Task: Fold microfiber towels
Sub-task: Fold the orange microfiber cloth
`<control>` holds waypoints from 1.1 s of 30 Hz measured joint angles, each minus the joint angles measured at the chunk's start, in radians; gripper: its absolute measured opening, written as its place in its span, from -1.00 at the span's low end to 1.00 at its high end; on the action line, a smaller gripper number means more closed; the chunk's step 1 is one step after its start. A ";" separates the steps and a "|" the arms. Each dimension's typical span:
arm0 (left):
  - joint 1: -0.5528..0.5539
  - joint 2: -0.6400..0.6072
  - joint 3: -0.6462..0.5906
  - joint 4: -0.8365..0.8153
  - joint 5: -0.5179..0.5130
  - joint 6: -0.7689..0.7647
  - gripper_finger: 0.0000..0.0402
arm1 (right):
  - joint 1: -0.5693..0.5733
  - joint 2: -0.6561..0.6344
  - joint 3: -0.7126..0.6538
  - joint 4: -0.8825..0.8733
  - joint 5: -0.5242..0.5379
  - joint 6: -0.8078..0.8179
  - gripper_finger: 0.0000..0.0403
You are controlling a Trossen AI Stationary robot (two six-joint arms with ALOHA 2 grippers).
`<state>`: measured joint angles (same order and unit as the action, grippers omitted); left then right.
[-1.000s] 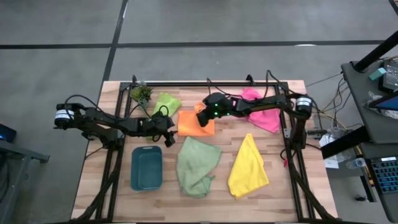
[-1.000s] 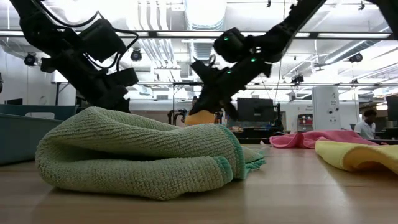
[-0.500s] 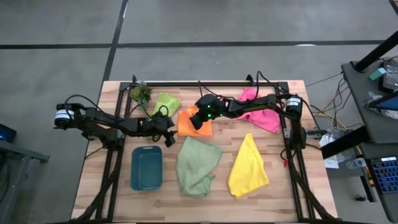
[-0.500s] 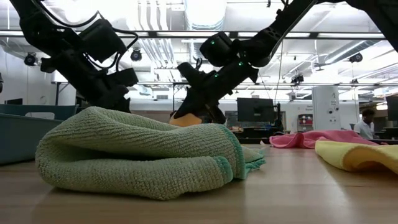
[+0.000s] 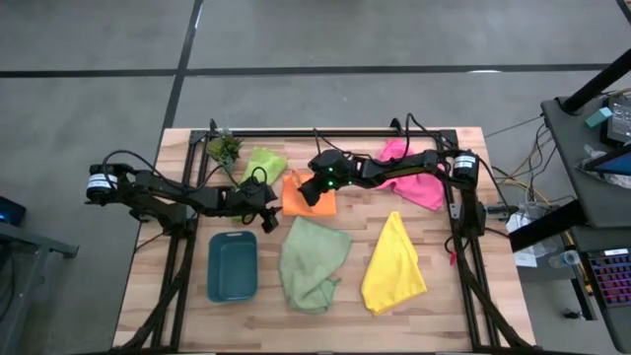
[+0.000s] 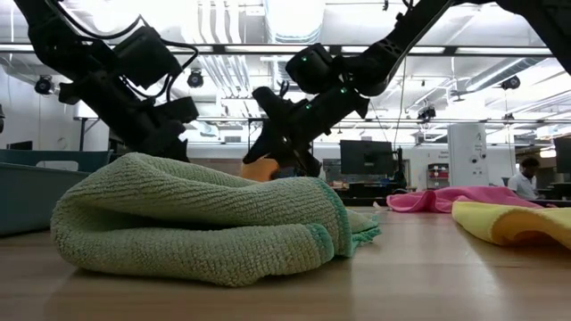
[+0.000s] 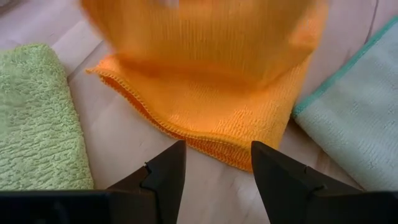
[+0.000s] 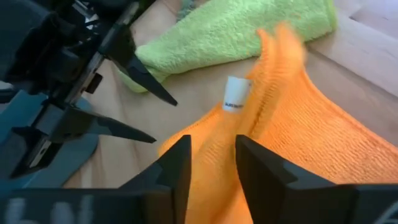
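Change: the right hand (image 5: pixel 309 191) has been carried leftward across the orange towel (image 5: pixel 296 200) over the last second, from the towel's right part to its left part, and a flap of the cloth has been drawn over with it.
Right hand state: in the right wrist view the two fingers (image 8: pixel 171 168) are seen parted, with orange cloth (image 8: pixel 292 143) lying between and beyond them; a blurred orange flap and a white label (image 8: pixel 236 93) are seen just ahead. The cloth appears to be in the act of being let go; whether any of it is yet pinched cannot be told.
Left hand: held released at the left edge of the orange towel (image 7: pixel 211 81), fingers (image 7: pixel 165 171) spread and nothing gripped (image 5: pixel 264 215); no shift is seen over the second.
Orange towel position: at the back middle of the table (image 5: pixel 454 296), between the lime green towel (image 5: pixel 262 163) and the pink towel (image 5: pixel 414 177), already doubled, as shown by the layered edge in the left wrist view.
Other towels: the pale sage green towel (image 5: pixel 314 261) and the yellow towel (image 5: pixel 394 264) are left crumpled at the front, untouched.
Meaning for the task: one fold of the orange towel is judged to be under way; the remaining towels are not yet folded.
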<state>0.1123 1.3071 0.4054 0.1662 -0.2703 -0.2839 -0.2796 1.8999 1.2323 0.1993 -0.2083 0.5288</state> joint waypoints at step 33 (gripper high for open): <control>-0.002 -0.035 0.005 -0.027 -0.005 -0.078 -0.17 | 0.183 -0.086 -0.014 -0.479 0.269 -0.670 -0.46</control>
<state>0.1101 1.2719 0.4107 0.1390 -0.2755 -0.3622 -0.0970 1.8137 1.2185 -0.2795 0.0605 -0.1410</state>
